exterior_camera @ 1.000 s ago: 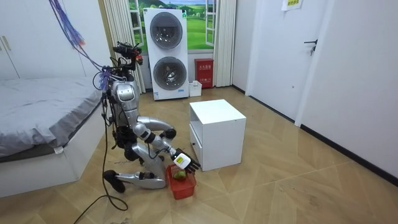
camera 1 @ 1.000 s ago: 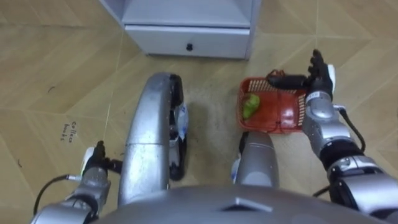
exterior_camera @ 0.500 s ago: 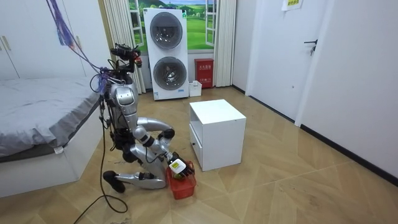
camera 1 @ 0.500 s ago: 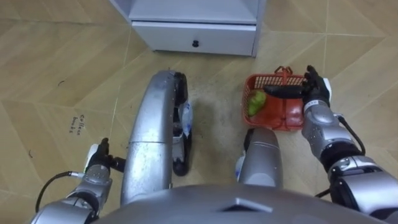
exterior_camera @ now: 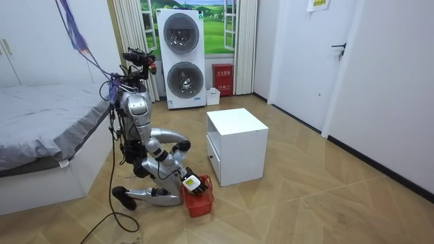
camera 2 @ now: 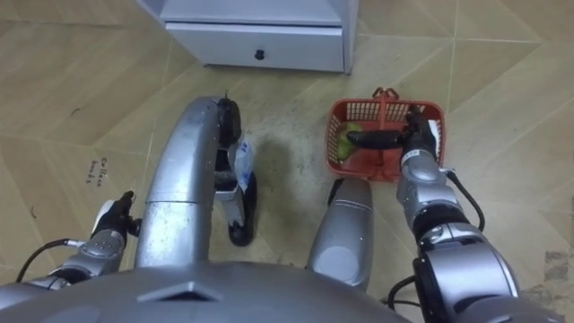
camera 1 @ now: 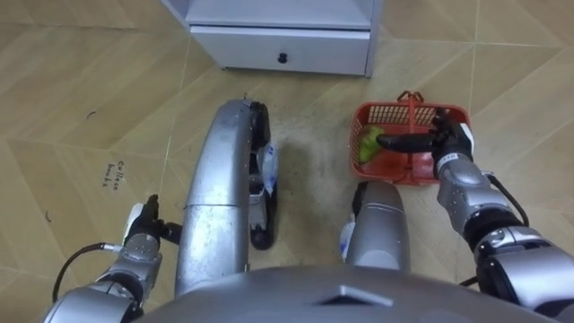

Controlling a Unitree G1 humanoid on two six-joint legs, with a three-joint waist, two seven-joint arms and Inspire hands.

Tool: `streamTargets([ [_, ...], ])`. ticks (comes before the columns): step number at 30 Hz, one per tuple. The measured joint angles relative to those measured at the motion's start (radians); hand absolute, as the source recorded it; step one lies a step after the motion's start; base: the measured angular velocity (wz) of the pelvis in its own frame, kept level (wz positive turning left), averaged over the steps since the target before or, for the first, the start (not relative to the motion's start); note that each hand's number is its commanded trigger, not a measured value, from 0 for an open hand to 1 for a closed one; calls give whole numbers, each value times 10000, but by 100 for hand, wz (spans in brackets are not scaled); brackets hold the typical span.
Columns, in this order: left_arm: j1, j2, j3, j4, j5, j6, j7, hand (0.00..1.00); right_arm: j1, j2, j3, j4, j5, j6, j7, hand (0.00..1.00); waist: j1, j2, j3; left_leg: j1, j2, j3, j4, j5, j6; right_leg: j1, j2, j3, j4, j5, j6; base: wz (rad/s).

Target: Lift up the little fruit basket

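The red fruit basket (camera 1: 408, 109) stands on the wooden floor by my right knee, just in front of the white cabinet. A green fruit (camera 1: 369, 144) lies inside it. Its red handle (camera 1: 400, 140) runs across the top. My right hand (camera 1: 448, 144) is down at the basket's right side, fingers open. The room view has me kneeling low beside the basket (exterior_camera: 198, 203), right hand (exterior_camera: 192, 181) on it. My left hand (camera 1: 142, 235) hangs idle near the floor at my left thigh.
The white cabinet (camera 1: 282, 40) with a knobbed drawer stands right ahead, close to the basket. A bed (exterior_camera: 47, 122) is behind me at the room view's left. Stacked washing machines (exterior_camera: 182, 57) stand at the far wall. Open floor lies right of the basket.
My right hand came in from the basket's far right rim over its right side with its fingers still open. The basket has stayed on the floor.
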Motion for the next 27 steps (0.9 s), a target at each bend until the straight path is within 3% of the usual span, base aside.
streamTargets([
  [1, 14, 0, 0, -7, -1, 1, -23, 0, 4, -1, 2, 0, 26, 1, 41, 44, 11, 4, 1, -4, 5, -13, 10, 0, 0, 0, 18, 0, 0, 0, 0, -4],
  [2, 0, 3, 3, -20, -1, 2, -111, 0, 7, -9, 68, 0, 125, 4, 97, 62, 33, 8, 0, -17, 16, -28, 28, 0, 0, 1, 41, 0, 1, 0, 0, 0],
  [3, -1, 3, 0, -58, -2, 3, -180, 0, 9, -25, 115, 1, 228, 11, 169, 100, 44, 8, 0, -18, 17, -30, 30, 0, 0, 1, 44, 0, -1, 0, 0, 0],
  [27, -17, 20, -7, -220, -7, 25, -588, 0, 89, -324, 580, -38, 661, 374, 695, 100, 473, 28, -4, -192, -3, -50, 48, 1, -2, -98, 51, -37, -4, -1, 3, 0],
])
